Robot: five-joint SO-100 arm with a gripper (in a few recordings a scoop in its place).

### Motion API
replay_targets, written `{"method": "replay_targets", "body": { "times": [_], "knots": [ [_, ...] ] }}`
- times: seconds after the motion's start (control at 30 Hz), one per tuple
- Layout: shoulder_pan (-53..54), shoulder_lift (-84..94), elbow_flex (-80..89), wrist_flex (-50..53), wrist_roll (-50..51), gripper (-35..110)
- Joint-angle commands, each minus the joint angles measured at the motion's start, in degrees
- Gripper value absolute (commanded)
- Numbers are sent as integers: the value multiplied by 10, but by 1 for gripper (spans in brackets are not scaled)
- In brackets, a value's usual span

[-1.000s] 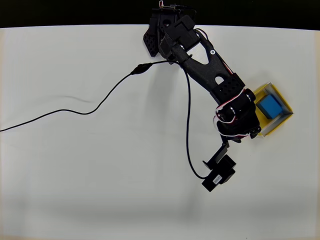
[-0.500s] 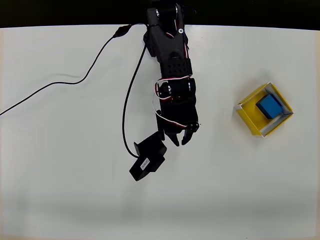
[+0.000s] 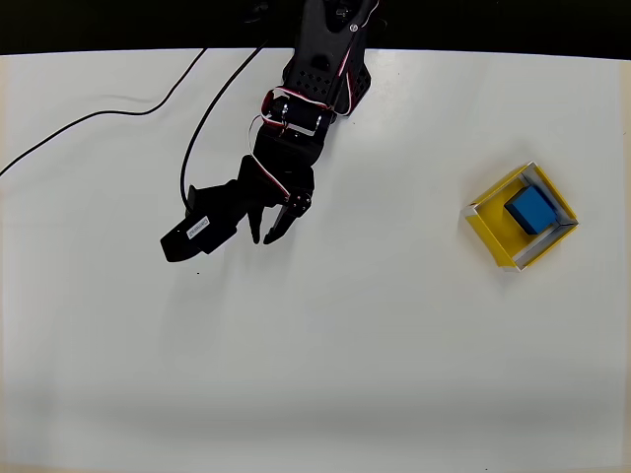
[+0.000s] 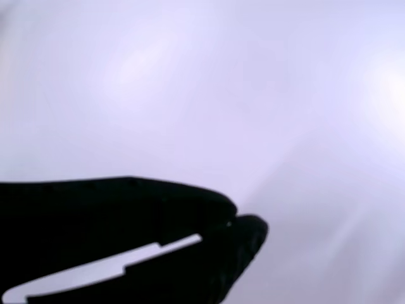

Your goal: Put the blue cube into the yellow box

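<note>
Small bright-blue cube (image 3: 530,208) resting inside the square yellow open-topped box (image 3: 490,225) at the right of the white surface (image 3: 394,355), overhead view. Black two-finger jaws (image 3: 267,234) well apart from it, far to the left, empty. Tips touching in the wrist view, closed on nothing.

Overhead camera looks straight down on the white worktop (image 3: 394,374); wrist camera rides close behind the jaws, facing the same blurred surface.

Tool (image 3: 264,236), empty, now swung from beside the yellow box (image 3: 488,229) to the overhead view's upper left, tips together.
</note>
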Motion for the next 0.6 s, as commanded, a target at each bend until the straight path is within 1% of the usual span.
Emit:
{"method": "replay_targets", "body": {
  "times": [0.0, 0.1, 0.2, 0.23, 0.33, 0.4, 0.57],
  "knots": [
    [94, 62, 32, -15, -11, 0],
    [125, 114, 98, -15, -3, 0],
    [120, 186, 174, -2, 19, 0],
    [106, 195, 174, 29, 40, 0],
    [62, 210, 174, 69, 92, 0],
    [38, 216, 174, 96, 105, 0],
    [-46, 249, 174, 202, 132, 0]
  ]
}}
